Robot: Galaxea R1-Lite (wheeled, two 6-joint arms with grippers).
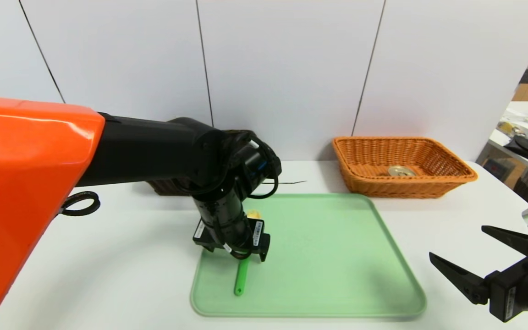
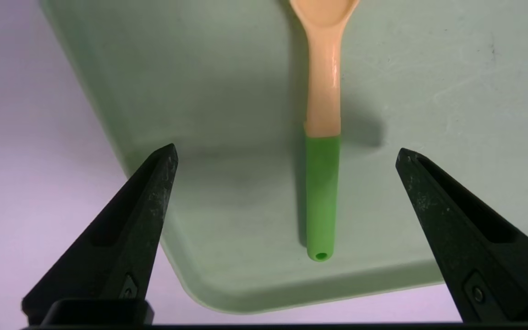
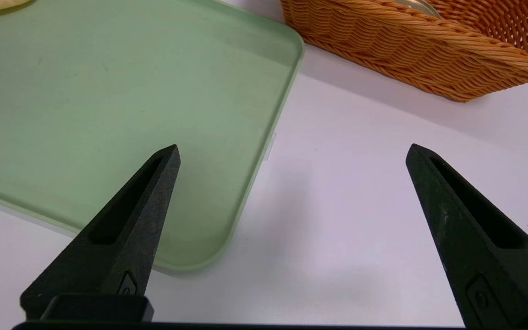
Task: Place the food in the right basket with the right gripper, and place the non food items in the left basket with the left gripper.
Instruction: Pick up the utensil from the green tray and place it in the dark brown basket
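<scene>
A: 2 pincers, both spread wide, nothing grasped. Right gripper point(image 1: 465, 250) parked nearest, low at the right, matte black wedge fingers above bare white table point(image 1: 452, 215).

B: Left gripper point(image 2: 287, 156)?

A: Angled steeply down over the smooth pale green tray point(image 1: 337, 256), pointed jaws straddling the pasta fork point(image 2: 322, 137) without touching. Glossy yellow stem, rubbery green handle, flat on the tray.

B: Farther back?

A: Tin can point(image 1: 401, 171), gold lid up, inside the flared orange wicker basket point(image 1: 447, 181). Dark basket point(image 1: 165, 187) mostly hidden behind the arm.

Pasta fork point(image 1: 241, 277) on tray point(image 1: 337, 275), left side; can point(image 1: 400, 171) in basket point(image 1: 447, 183) behind tray's right corner.
</scene>
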